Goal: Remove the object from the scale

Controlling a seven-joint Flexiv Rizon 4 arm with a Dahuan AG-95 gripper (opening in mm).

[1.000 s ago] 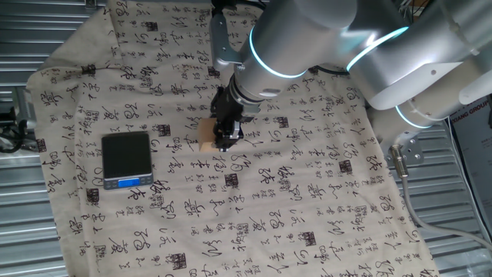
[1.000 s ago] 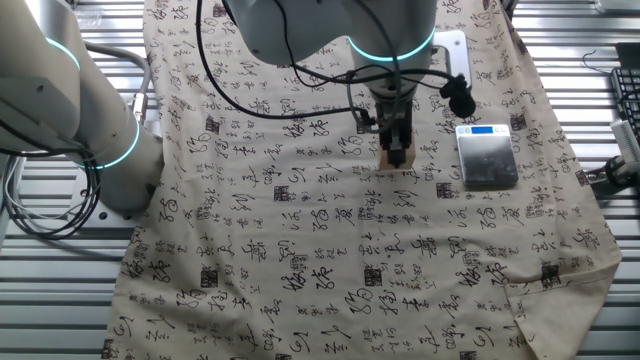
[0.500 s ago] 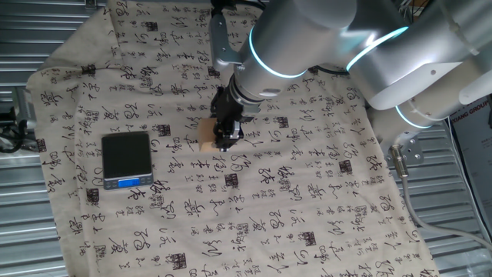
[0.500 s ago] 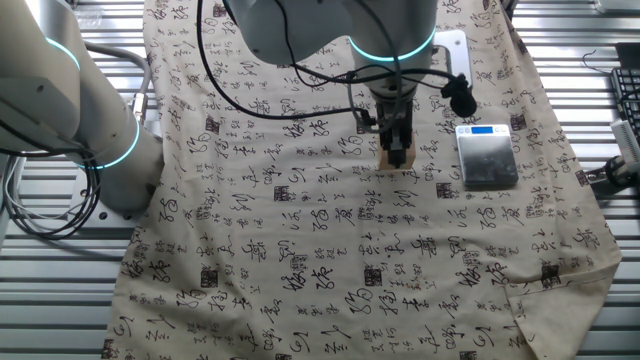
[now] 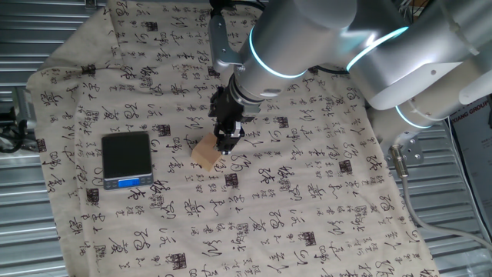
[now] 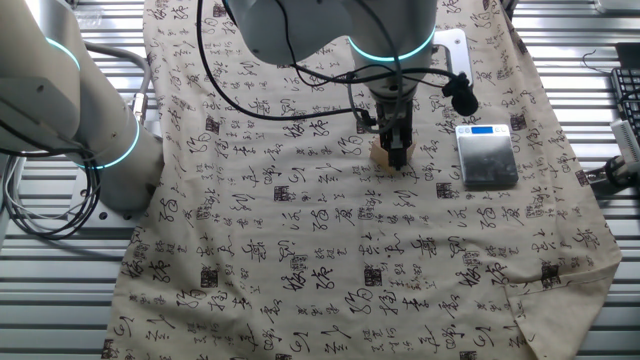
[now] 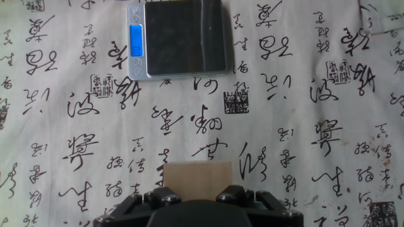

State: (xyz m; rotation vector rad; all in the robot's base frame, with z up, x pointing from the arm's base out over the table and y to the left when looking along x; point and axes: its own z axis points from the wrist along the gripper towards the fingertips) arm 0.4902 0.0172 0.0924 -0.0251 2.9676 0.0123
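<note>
Now block lies on cloth, shifted vs half a sec ago, just beside gripper, well apart from scale, whose platform's bare. Jaws look let go, raised off it. Task prob. done; arm only needs to clear.

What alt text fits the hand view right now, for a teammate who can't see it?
A light-tan wooden block lies on the calligraphy-printed cloth just ahead of the gripper at the bottom edge. The digital scale sits at the top of the picture, its dark platform bare and its blue display lit.
</note>
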